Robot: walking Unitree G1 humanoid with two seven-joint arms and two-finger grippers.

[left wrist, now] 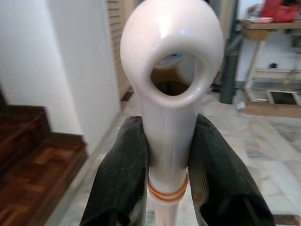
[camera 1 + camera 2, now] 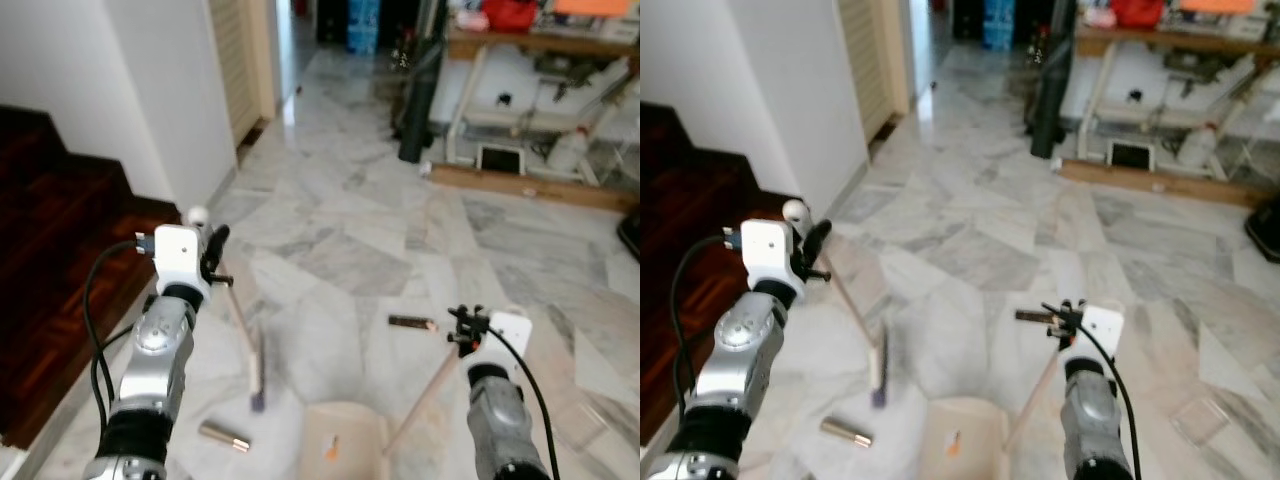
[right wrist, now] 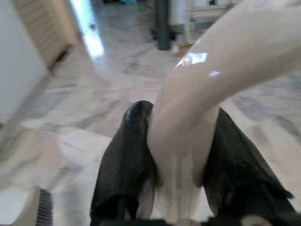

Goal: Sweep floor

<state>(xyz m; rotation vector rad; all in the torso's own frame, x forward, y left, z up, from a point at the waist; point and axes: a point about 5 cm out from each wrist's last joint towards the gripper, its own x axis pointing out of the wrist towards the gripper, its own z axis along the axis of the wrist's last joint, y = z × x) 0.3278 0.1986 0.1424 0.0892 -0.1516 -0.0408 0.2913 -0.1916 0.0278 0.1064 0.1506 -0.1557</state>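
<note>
My left gripper (image 2: 207, 256) is shut on the white broom handle (image 1: 170, 89), just below its ring-shaped end. The handle slants down to the blurred broom head (image 2: 257, 378) on the marble floor. My right gripper (image 2: 466, 326) is shut on the beige dustpan handle (image 3: 207, 80). That handle runs down to the dustpan (image 2: 345, 440) at the bottom centre, which has a small orange scrap (image 2: 331, 447) in it. A brass-coloured cylinder (image 2: 224, 436) lies left of the dustpan. A dark stick (image 2: 412, 322) lies on the floor between the two grippers.
Dark wooden stairs (image 2: 50, 250) and a white wall (image 2: 150, 90) stand close on the left. At the back right are a cluttered table (image 2: 540, 45), a black upright tube (image 2: 415, 110) and a wooden plank (image 2: 530, 185). Open marble floor (image 2: 340, 230) stretches ahead.
</note>
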